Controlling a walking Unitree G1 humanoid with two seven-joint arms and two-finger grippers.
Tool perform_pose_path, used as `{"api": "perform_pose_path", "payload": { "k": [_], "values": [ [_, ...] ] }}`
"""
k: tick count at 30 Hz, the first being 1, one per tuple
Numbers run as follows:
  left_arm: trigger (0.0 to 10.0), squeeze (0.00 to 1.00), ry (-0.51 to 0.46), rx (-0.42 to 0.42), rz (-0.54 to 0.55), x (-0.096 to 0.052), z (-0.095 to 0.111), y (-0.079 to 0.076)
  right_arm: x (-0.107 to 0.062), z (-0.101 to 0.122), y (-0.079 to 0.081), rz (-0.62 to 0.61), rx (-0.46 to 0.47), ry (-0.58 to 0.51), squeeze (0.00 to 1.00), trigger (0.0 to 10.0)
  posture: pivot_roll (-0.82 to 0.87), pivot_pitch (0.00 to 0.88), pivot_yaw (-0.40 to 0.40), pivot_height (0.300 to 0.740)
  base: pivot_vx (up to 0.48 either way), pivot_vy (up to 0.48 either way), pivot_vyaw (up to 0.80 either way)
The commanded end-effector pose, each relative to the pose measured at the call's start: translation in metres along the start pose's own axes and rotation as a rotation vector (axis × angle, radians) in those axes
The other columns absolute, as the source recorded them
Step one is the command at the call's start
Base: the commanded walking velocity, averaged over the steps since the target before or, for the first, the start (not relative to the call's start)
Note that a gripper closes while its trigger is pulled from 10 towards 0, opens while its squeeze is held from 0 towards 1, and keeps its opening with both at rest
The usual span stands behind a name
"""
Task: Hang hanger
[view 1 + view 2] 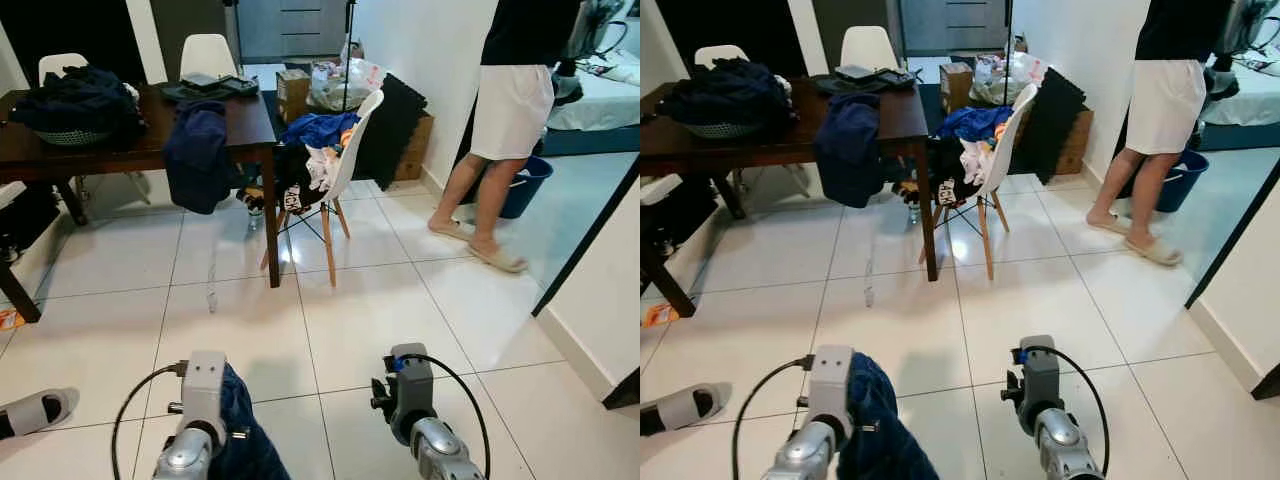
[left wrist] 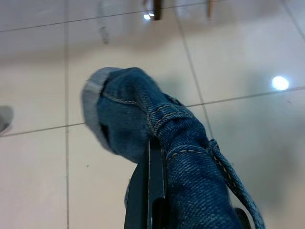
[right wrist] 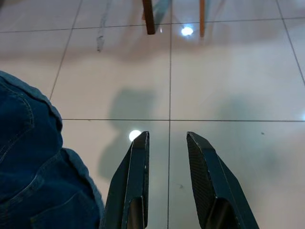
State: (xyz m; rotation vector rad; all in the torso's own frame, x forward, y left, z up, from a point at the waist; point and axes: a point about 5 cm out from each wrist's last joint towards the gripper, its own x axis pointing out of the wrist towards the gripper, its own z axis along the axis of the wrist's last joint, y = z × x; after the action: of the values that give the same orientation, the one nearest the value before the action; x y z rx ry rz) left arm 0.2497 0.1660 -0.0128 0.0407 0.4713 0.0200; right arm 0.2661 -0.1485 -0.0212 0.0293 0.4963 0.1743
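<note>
A bundle of blue denim with tan stitching hangs from my left gripper, whose black fingers are shut on the cloth. In the left eye view the denim droops beside my left wrist, low over the white tiled floor. My right gripper is open, nothing between its fingers, held above the tiles just to the right of the denim. I cannot make out a hanger.
Ahead on the left stands a dark wooden table piled with clothes, a blue garment draped over its edge. A white chair heaped with clothes is beside it. A person stands at the right by a blue bucket. A slipper lies lower left.
</note>
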Motion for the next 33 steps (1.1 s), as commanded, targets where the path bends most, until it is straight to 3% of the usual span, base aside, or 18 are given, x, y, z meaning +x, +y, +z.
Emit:
{"api": "perform_pose_path", "payload": {
  "k": [1,12,33],
  "values": [
    [10.0,0.00,-0.026,-0.019,-0.003,0.001,0.005,0.001,0.002,0.004,0.002,0.002,0.003,-0.017,0.00,10.0,-0.03,0.000,-0.020,0.740,0.000,0.000,0.00],
    [10.0,0.00,-0.058,-0.033,-0.020,0.002,0.011,-0.009,0.003,0.006,0.004,-0.006,0.004,-0.031,0.00,10.0,-0.03,0.000,-0.024,0.740,0.000,0.000,0.00],
    [10.0,0.00,-0.047,-0.019,-0.037,0.000,0.007,-0.024,0.000,0.004,-0.009,-0.016,-0.022,-0.013,0.00,10.0,0.00,0.000,-0.052,0.740,0.000,0.000,0.00]
  ]
}}
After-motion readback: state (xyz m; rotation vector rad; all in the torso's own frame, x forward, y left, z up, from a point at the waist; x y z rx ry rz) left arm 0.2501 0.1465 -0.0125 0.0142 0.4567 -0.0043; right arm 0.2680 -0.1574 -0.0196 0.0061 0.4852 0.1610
